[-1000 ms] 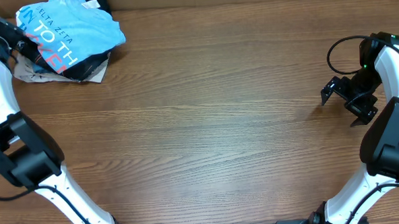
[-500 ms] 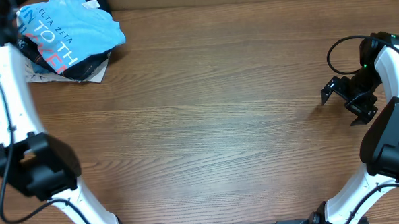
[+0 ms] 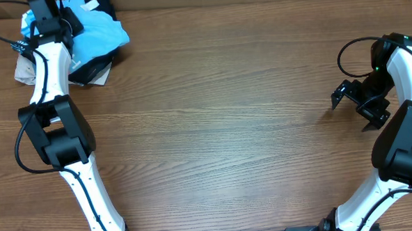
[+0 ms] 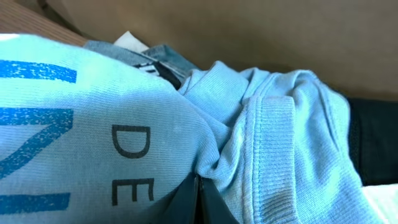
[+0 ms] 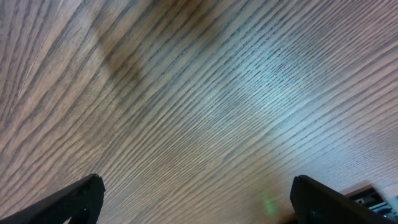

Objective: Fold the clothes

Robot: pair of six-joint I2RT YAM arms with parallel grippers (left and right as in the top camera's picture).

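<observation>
overhead: the shirt [image 3: 101, 31] is seen at the far left corner of the table [image 3: 220, 129], crumpled on top of a pile [image 3: 92, 68] of dark garments. the left arm is stretched out over it, and the left gripper [image 3: 48, 12] is set at the shirt's left part; its jaws cannot be made out from here. the right gripper [image 3: 350, 115] is held at the right side, well apart from the shirt, with its jaws spread.

left wrist: the view is mostly filled by the shirt [image 4: 124, 124], printed with blue and dark letters, with a ribbed hem [image 4: 273, 143] bunched at the right. the left gripper [image 4: 196, 202] is clenched, its fingers pressed together on a fold of the shirt. a dark garment [image 4: 373, 146] is seen at the right edge.

right wrist: bare table [image 5: 205, 93] is shown. the right gripper [image 5: 199, 202] is released, its fingers [image 5: 74, 198] set wide apart, with only wood grain seen between them.
</observation>
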